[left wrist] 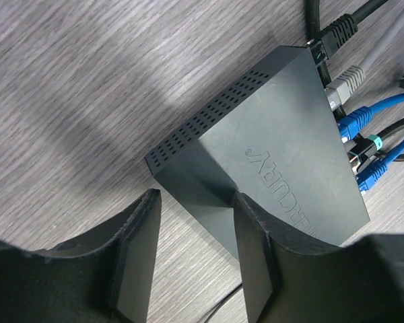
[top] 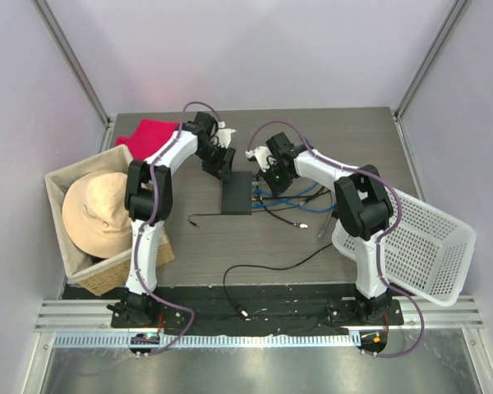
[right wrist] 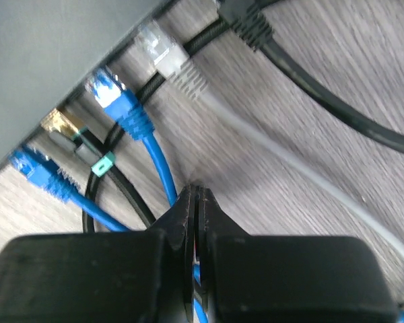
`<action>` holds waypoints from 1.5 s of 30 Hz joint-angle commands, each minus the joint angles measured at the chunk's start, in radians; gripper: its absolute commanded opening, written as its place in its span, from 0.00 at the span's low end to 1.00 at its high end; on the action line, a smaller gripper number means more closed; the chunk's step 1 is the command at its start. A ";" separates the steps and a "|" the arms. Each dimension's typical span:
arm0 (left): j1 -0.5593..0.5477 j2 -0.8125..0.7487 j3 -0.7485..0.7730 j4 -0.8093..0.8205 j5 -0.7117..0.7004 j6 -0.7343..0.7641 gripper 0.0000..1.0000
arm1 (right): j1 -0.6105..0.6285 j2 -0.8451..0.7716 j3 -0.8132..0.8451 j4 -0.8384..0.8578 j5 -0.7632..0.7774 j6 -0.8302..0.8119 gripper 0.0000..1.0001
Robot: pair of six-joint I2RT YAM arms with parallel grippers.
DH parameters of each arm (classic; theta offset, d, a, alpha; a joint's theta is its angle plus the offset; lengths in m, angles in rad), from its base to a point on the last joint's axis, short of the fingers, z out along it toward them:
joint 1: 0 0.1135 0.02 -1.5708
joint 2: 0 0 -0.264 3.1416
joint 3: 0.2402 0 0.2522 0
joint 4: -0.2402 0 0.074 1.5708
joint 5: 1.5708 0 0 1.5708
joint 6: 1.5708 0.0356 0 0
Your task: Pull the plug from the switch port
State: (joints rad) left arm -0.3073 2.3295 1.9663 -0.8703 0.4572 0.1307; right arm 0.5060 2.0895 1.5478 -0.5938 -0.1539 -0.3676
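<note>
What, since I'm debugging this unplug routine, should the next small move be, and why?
Probably close the left gripper on the switch: its jaws stand open with the switch's near corner between them, so nothing braces it. The right gripper is shut by the blue cable, whose plug sits in its port; a pull might drag the loose switch.

Matte black plastic switch, grey wood-grain table, glossy blue plastic plug.
</note>
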 commanded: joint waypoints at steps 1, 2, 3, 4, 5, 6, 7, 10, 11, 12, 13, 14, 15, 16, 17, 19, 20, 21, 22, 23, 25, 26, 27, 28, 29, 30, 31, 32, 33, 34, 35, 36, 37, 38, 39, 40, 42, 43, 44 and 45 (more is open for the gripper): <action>0.016 -0.036 -0.034 0.030 0.021 -0.019 0.53 | -0.023 -0.048 0.142 -0.090 0.007 -0.056 0.01; 0.022 -0.062 -0.047 0.040 0.020 -0.041 0.54 | -0.035 -0.034 0.173 -0.116 -0.031 -0.054 0.02; 0.028 -0.085 -0.059 0.066 0.011 -0.051 0.57 | -0.062 -0.028 0.231 -0.130 -0.067 -0.054 0.01; 0.031 -0.105 -0.070 0.079 0.000 -0.055 0.58 | -0.075 -0.017 0.259 -0.144 -0.097 -0.056 0.04; 0.034 -0.143 -0.086 0.082 -0.015 -0.057 0.61 | -0.089 0.003 0.285 -0.171 -0.126 -0.059 0.07; 0.034 -0.156 -0.090 0.079 -0.015 -0.065 0.63 | -0.107 0.016 0.338 -0.184 -0.183 -0.063 0.11; 0.033 -0.166 -0.093 0.071 -0.014 -0.074 0.63 | -0.113 0.033 0.366 -0.210 -0.206 -0.073 0.22; 0.034 -0.182 -0.098 0.039 0.038 -0.123 0.64 | -0.127 0.102 0.480 -0.250 -0.300 -0.082 0.34; 0.033 -0.186 -0.110 0.037 0.055 -0.158 0.64 | -0.129 0.124 0.506 -0.251 -0.323 -0.080 0.36; 0.031 -0.188 -0.118 0.045 0.066 -0.199 0.64 | -0.132 0.156 0.547 -0.251 -0.370 -0.079 0.37; 0.033 -0.190 -0.125 0.053 0.069 -0.216 0.64 | -0.132 0.179 0.569 -0.253 -0.390 -0.077 0.37; 0.033 -0.191 -0.141 0.060 0.069 -0.229 0.64 | -0.132 0.199 0.589 -0.258 -0.409 -0.076 0.37; 0.030 -0.191 -0.145 0.060 0.064 -0.235 0.64 | -0.132 0.245 0.635 -0.265 -0.433 -0.076 0.37; 0.028 -0.190 -0.149 0.057 0.058 -0.230 0.64 | -0.132 0.265 0.659 -0.273 -0.475 -0.076 0.37; 0.028 -0.190 -0.156 0.051 0.048 -0.227 0.64 | -0.132 0.286 0.682 -0.297 -0.498 -0.077 0.37; 0.030 -0.185 -0.161 0.045 0.035 -0.221 0.64 | -0.133 0.335 0.736 -0.319 -0.554 -0.080 0.37; 0.031 -0.180 -0.165 0.045 0.038 -0.218 0.64 | -0.133 0.348 0.745 -0.319 -0.568 -0.077 0.37; 0.031 -0.176 -0.168 0.044 0.044 -0.217 0.64 | -0.133 0.356 0.755 -0.317 -0.579 -0.074 0.38; 0.036 -0.167 -0.167 0.040 0.072 -0.215 0.64 | -0.133 0.371 0.758 -0.316 -0.591 -0.073 0.39; 0.037 -0.162 -0.167 0.040 0.086 -0.217 0.64 | -0.135 0.377 0.761 -0.316 -0.601 -0.071 0.40; 0.042 -0.150 -0.167 0.045 0.118 -0.223 0.63 | -0.138 0.388 0.761 -0.316 -0.611 -0.059 0.41; 0.042 -0.144 -0.168 0.050 0.129 -0.226 0.63 | -0.139 0.395 0.759 -0.316 -0.625 -0.056 0.41; 0.042 -0.139 -0.168 0.051 0.135 -0.230 0.63 | -0.142 0.399 0.749 -0.316 -0.633 -0.053 0.41; 0.042 -0.131 -0.167 0.057 0.141 -0.236 0.62 | -0.142 0.402 0.742 -0.316 -0.636 -0.047 0.41; 0.040 -0.116 -0.167 0.065 0.150 -0.246 0.61 | -0.144 0.408 0.736 -0.316 -0.638 -0.044 0.40; 0.040 -0.107 -0.164 0.068 0.152 -0.256 0.61 | -0.144 0.412 0.724 -0.316 -0.641 -0.041 0.38; 0.039 -0.098 -0.162 0.070 0.149 -0.258 0.60 | -0.146 0.417 0.716 -0.316 -0.644 -0.031 0.38; 0.040 -0.076 -0.156 0.071 0.140 -0.259 0.59 | -0.146 0.422 0.712 -0.314 -0.645 -0.027 0.38; 0.039 -0.067 -0.153 0.068 0.133 -0.264 0.59 | -0.146 0.429 0.703 -0.314 -0.651 -0.019 0.38; 0.040 -0.058 -0.146 0.067 0.127 -0.264 0.58 | -0.149 0.434 0.703 -0.314 -0.653 -0.005 0.38; 0.040 -0.049 -0.144 0.063 0.121 -0.264 0.57 | -0.150 0.435 0.704 -0.313 -0.656 0.001 0.38; 0.039 -0.038 -0.144 0.063 0.118 -0.263 0.57 | -0.152 0.432 0.706 -0.311 -0.659 0.004 0.38; 0.040 -0.033 -0.145 0.062 0.118 -0.264 0.57 | -0.155 0.429 0.707 -0.301 -0.656 0.007 0.38; 0.040 -0.030 -0.149 0.066 0.118 -0.266 0.56 | -0.156 0.425 0.707 -0.293 -0.656 0.016 0.39; 0.040 -0.025 -0.153 0.068 0.117 -0.269 0.56 | -0.158 0.419 0.709 -0.284 -0.656 0.021 0.39; 0.040 -0.021 -0.159 0.070 0.118 -0.272 0.55 | -0.161 0.419 0.710 -0.267 -0.653 0.030 0.39; 0.039 -0.009 -0.161 0.067 0.113 -0.269 0.53 | -0.165 0.419 0.715 -0.245 -0.654 0.065 0.40; 0.040 -0.006 -0.164 0.067 0.110 -0.266 0.50 | -0.167 0.425 0.716 -0.229 -0.658 0.074 0.40; 0.039 -0.002 -0.164 0.067 0.104 -0.264 0.47 | -0.167 0.426 0.721 -0.222 -0.658 0.091 0.40; 0.037 0.002 -0.168 0.065 0.088 -0.263 0.45 | -0.167 0.428 0.721 -0.206 -0.664 0.099 0.40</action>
State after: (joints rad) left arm -0.2634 2.2784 1.8050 -0.8139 0.5819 -0.1349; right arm 0.3447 2.5271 2.2482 -0.8722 -0.7929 -0.3286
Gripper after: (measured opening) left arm 0.488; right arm 0.399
